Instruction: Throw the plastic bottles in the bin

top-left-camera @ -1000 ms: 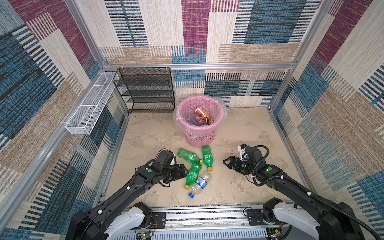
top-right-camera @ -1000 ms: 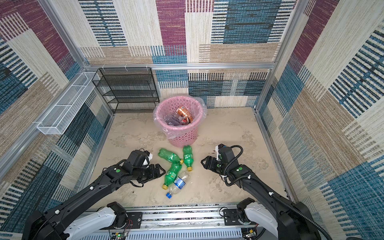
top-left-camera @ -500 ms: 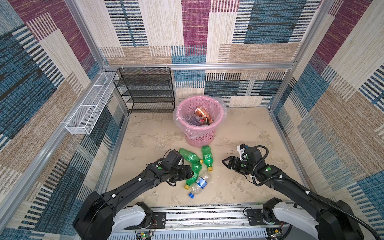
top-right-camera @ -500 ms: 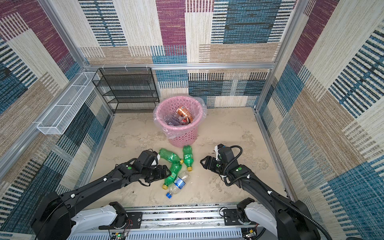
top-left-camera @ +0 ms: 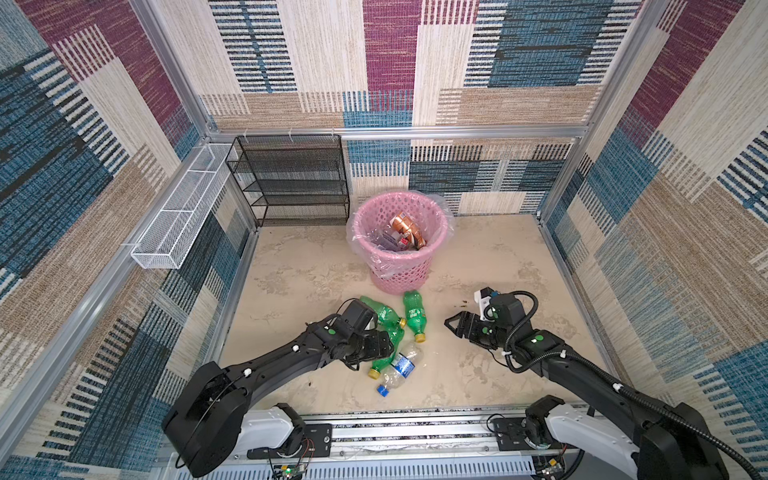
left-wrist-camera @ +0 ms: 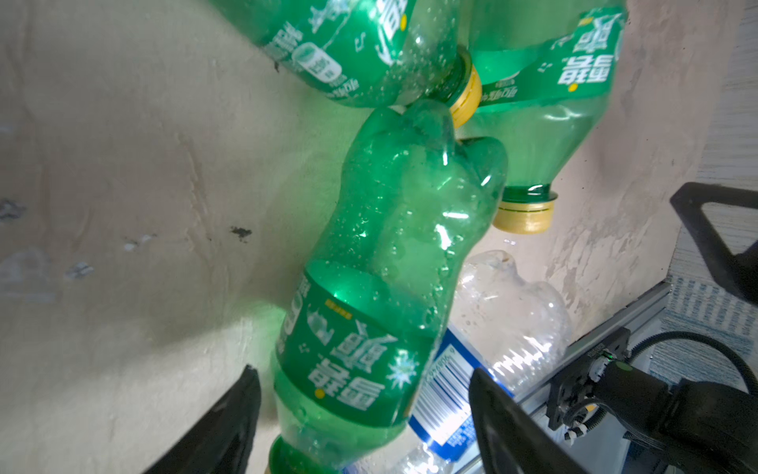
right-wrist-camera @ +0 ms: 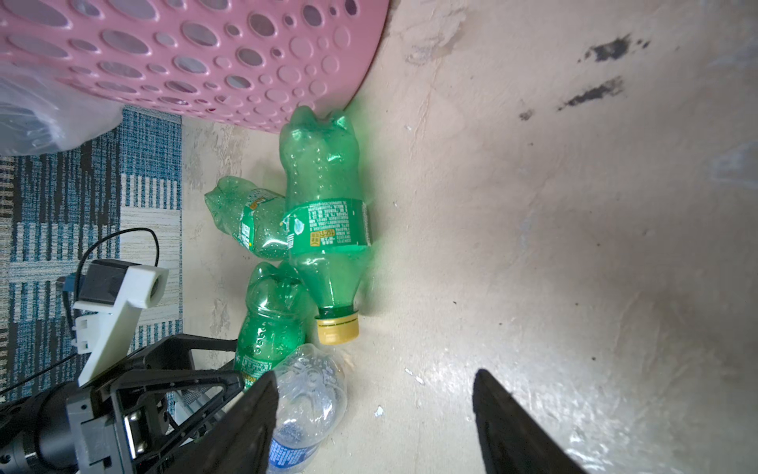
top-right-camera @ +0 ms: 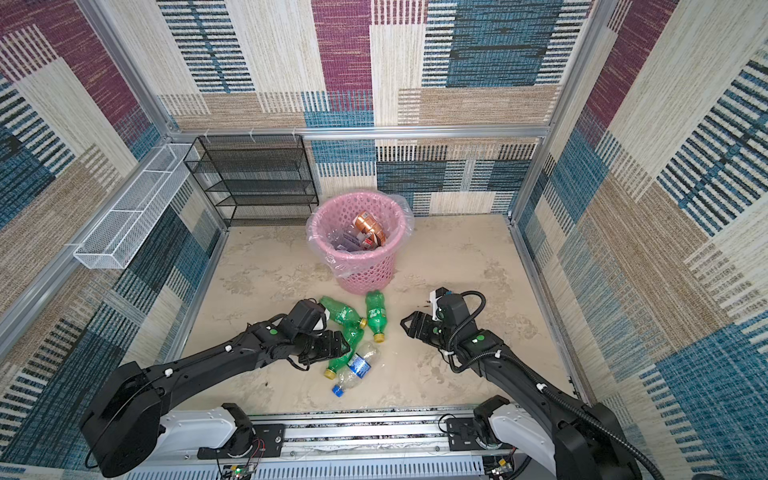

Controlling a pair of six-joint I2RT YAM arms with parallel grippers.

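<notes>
Three green plastic bottles with yellow caps and a clear one with a blue cap [top-left-camera: 399, 365] lie together on the floor in front of the pink bin [top-left-camera: 399, 274], seen in both top views. My left gripper [top-left-camera: 384, 347] is low over the nearest green bottle [left-wrist-camera: 369, 287]. In the left wrist view it is open, a finger on each side of that bottle with gaps. My right gripper [top-left-camera: 451, 326] hovers open to the right of the pile, with only bare floor between its fingers [right-wrist-camera: 375, 375]. The bin holds brown and other bottles.
A black mesh rack [top-left-camera: 291, 183] stands at the back left beside the bin. A long white wire basket [top-left-camera: 178, 212] hangs on the left wall. Patterned walls close in three sides, and a metal rail [top-left-camera: 415, 432] runs along the front.
My left gripper has moved right across the floor onto the nearest green bottle and now straddles it. The right gripper has barely shifted. The bottles lie as before.
</notes>
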